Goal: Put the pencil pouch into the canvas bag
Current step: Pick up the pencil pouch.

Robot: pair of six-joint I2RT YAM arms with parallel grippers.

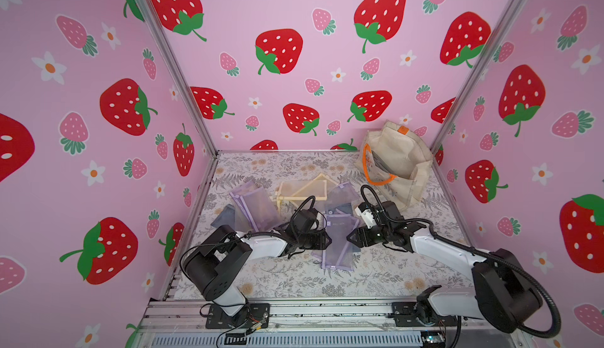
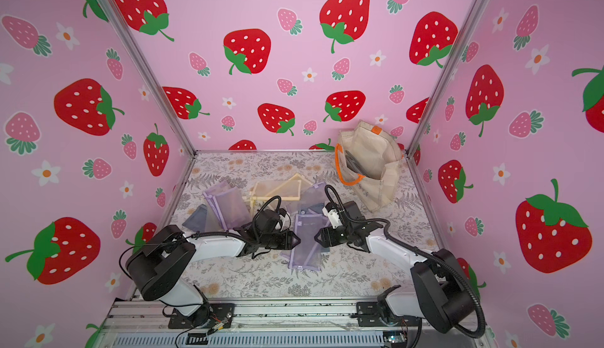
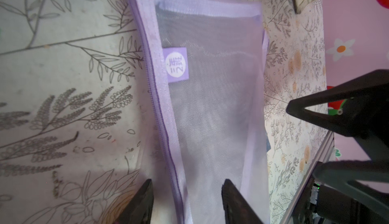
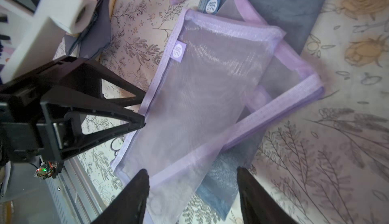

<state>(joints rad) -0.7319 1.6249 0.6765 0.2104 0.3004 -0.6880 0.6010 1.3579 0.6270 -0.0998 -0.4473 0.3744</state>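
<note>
A lilac mesh pencil pouch point(image 1: 338, 242) point(image 2: 307, 242) lies flat on the floral table between my two grippers, resting on other pouches. In the left wrist view the pouch point(image 3: 210, 107) runs away from my left gripper point(image 3: 187, 193), whose jaws stand open astride its zip edge. In the right wrist view my right gripper point(image 4: 192, 181) is open over one end of the pouch point(image 4: 200, 99), with nothing pinched. The left gripper point(image 1: 327, 240) and right gripper point(image 1: 351, 237) face each other across the pouch. The cream canvas bag point(image 1: 398, 163) point(image 2: 369, 163) with orange handles stands open at the back right.
A dark pouch point(image 1: 380, 163) sits inside the bag. Cream-edged pouches point(image 1: 304, 191), lilac pouches point(image 1: 253, 206) and a grey pouch point(image 1: 224, 217) lie at the middle and left. A grey pouch point(image 4: 219, 189) lies under the lilac one. Strawberry-print walls enclose three sides.
</note>
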